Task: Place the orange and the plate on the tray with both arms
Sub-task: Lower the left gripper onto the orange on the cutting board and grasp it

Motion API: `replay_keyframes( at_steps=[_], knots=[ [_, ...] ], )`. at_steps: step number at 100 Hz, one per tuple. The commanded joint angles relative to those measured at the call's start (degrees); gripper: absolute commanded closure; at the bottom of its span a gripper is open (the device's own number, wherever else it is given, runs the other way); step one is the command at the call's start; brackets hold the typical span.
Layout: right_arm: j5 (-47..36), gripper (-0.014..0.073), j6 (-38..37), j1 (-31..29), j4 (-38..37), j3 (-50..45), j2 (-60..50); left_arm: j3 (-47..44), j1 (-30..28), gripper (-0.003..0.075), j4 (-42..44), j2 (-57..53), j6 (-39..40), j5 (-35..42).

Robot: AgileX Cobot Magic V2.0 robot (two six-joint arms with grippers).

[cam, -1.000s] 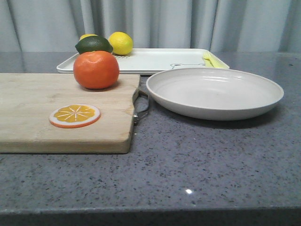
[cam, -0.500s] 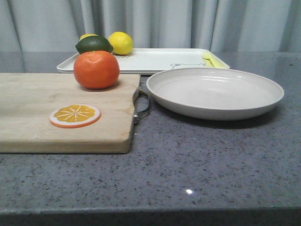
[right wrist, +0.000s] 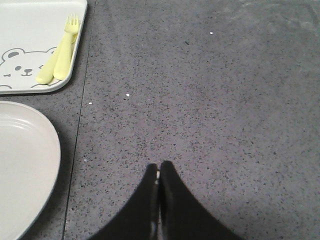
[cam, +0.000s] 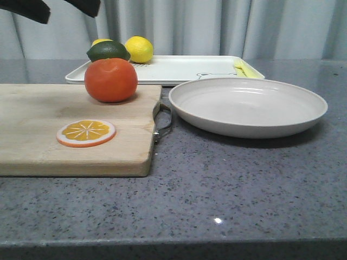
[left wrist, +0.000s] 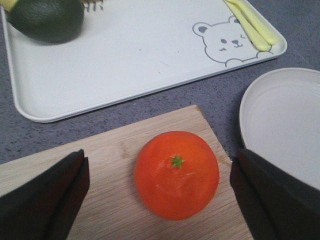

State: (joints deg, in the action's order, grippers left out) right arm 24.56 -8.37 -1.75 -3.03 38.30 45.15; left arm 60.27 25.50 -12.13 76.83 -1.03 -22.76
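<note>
Neither of the two task items is on the tray [cam: 179,69] yet, so both placements remain outstanding. The orange [cam: 110,79] rests on the cutting board [cam: 70,127], left of centre in the front view, just in front of the tray's near edge. The plate [cam: 247,105] sits on the grey surface [cam: 227,189], right of centre, beside the board's metal handle [cam: 162,122] and also short of the tray.

The left tool [left wrist: 159,195] is released: in the left wrist view its two dark fingers [left wrist: 45,192] occupy the lower left and lower right corners, with the orange centred between them and touched by neither. Judged from this, the current step is the approach to grasp the orange. The right tool [right wrist: 159,176] is clenched with nothing held, its fingertips meeting at the lower centre of the right wrist view above bare surface; the plate edge lies at the lower left of that frame, apart from it.

View differences:
- The front view shows only a dark part of the left arm at its upper left, and no right arm.
- The wrist views reveal the bear drawing [left wrist: 222,42] and yellow cutlery [right wrist: 59,57] on the tray.
- The front view alone shows the orange slice [cam: 86,133]; yellow fruit and the dark green fruit [left wrist: 46,20] appear there and in the left wrist view.
</note>
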Motion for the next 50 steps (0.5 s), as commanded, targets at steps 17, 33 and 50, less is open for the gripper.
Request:
replay_keyframes(
  at_steps=[17, 33, 50],
  knots=[
    [-3.74, 0.0654, 0.1, -0.08, 0.07, 2.45, 0.23, 10.71, 2.18, 0.0159, -2.2, 6.78, 0.1, -4.57],
    [-3.74, 0.0654, 0.1, -0.08, 0.4, 2.45, 0.23, 14.2, 2.18, 0.0159, -2.83, 10.49, 0.0, -8.54],
    [-3.76, 0.0654, 0.1, -0.08, 0.53, 2.45, 0.23, 15.28, 2.18, 0.0162, -2.83, 13.1, 0.0, -10.2]
  ],
)
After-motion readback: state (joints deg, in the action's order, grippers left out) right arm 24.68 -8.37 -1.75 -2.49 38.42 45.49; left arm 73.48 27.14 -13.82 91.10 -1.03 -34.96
